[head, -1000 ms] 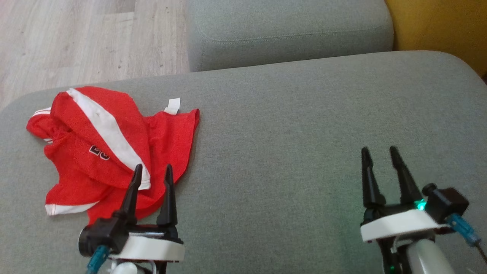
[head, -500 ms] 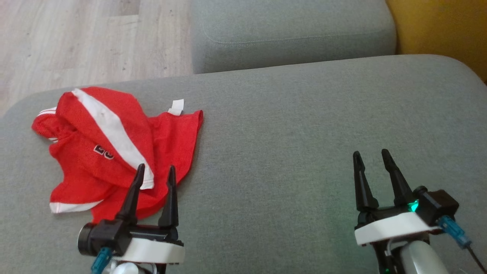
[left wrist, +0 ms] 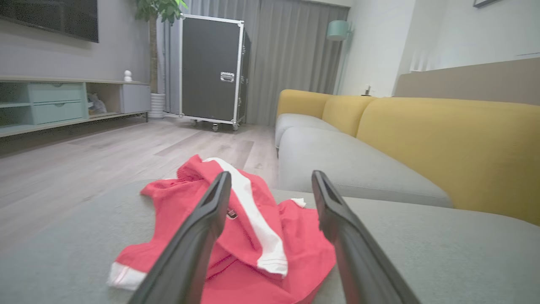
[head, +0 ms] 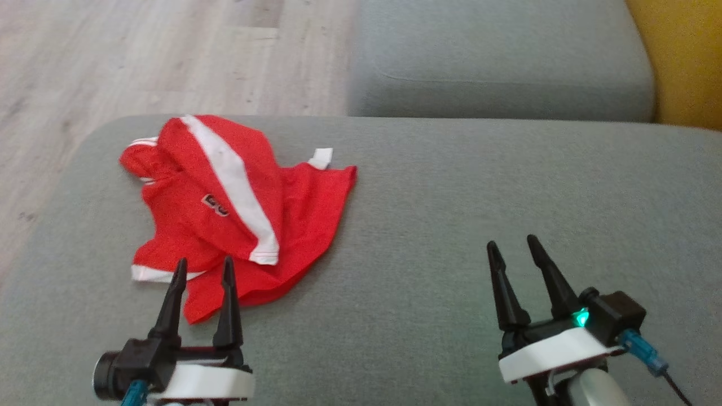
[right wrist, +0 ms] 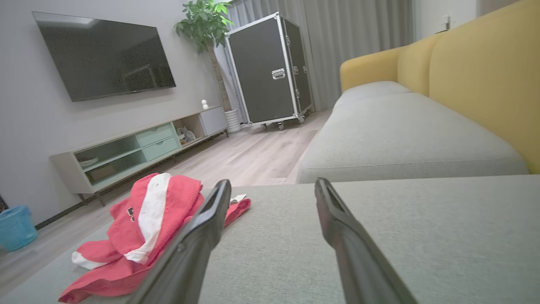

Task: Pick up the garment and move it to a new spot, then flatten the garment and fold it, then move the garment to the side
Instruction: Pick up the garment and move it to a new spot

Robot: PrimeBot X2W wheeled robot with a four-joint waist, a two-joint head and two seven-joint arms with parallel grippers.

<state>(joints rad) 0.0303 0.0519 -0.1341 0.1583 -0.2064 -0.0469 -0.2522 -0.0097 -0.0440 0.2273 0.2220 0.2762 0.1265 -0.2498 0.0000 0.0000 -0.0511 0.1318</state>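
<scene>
Left gripper [head: 205,261], jaws apart, faces crumpled red-and-white mesh garment [head: 186,220] just beyond; right gripper [head: 510,245], likewise apart, well right.

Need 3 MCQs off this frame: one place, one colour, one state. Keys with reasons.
1. Where is the garment?
A) on the floor
B) on the grey cushion, just ahead of the left gripper
C) on the yellow backrest

2. Its colours?
A) red with white stripes
B) blue and yellow
C) plain black

3. The left gripper is:
A) shut on the garment
B) shut, empty
C) open, holding nothing

Key: 1 B, the head view shows it lying on the cushion before the fingers; 2 A, red cloth with a white band; 3 C, its fingers stand apart with no cloth pinched between them.
</scene>
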